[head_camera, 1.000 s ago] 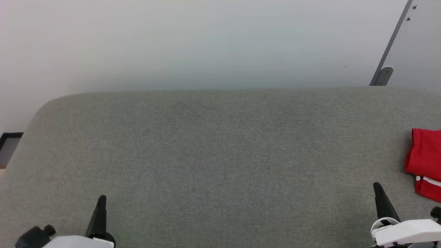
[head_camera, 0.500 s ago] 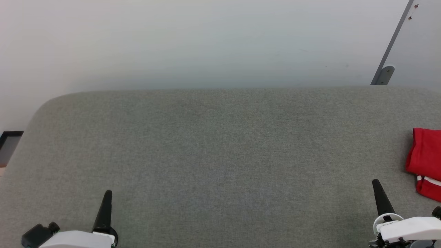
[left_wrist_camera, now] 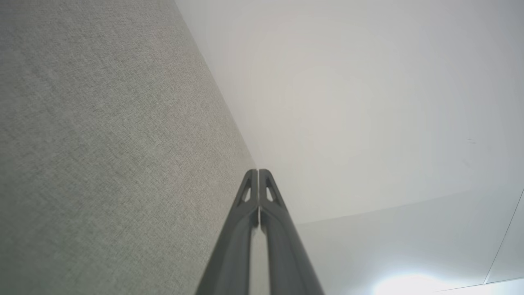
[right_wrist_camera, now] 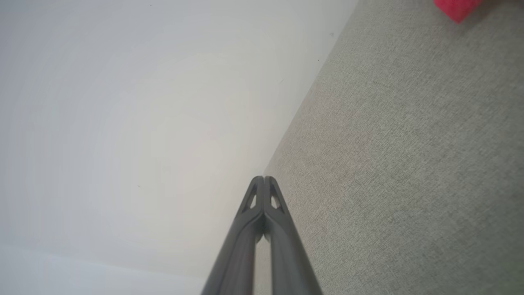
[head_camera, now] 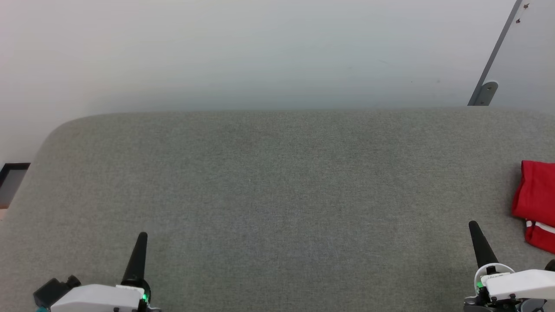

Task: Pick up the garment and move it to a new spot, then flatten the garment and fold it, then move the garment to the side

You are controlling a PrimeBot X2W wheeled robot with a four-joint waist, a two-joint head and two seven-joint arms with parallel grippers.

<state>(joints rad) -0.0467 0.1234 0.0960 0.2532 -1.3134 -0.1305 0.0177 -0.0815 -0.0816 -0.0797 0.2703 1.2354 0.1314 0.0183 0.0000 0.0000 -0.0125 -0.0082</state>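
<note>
The garment (head_camera: 535,203) lies as a red, folded-over bundle on the grey cloth-covered table (head_camera: 277,182). The right border of the head view cuts it off, so its full spread on that side cannot be told. A white stripe (head_camera: 539,226) crosses its nearer part, with more red cloth on the robot's side of the stripe. In the right wrist view one corner of the garment (right_wrist_camera: 456,8) shows at the top edge, flat on the grey cloth.

Closest to the garment is the right tool (head_camera: 474,227). It sits near the garment, to its left and a little nearer the robot, with bare table between the two and no contact. Its two dark fingers are pressed together into a single point and carry nothing. The right wrist view shows the right tool (right_wrist_camera: 263,180) with its tips meeting.

The left tool (head_camera: 142,238) is well apart from the garment, far to its left. Its fingers are likewise pressed together and empty, as the left wrist view confirms (left_wrist_camera: 258,174).

Beyond the garment rises a plain pale wall (head_camera: 260,52). A slanted grey strip (head_camera: 498,47), perhaps a door edge, stands against the wall, beyond the garment and slightly to its left. Farthest from the garment, past the table's rounded left corner, is a dark-framed object (head_camera: 11,177).
</note>
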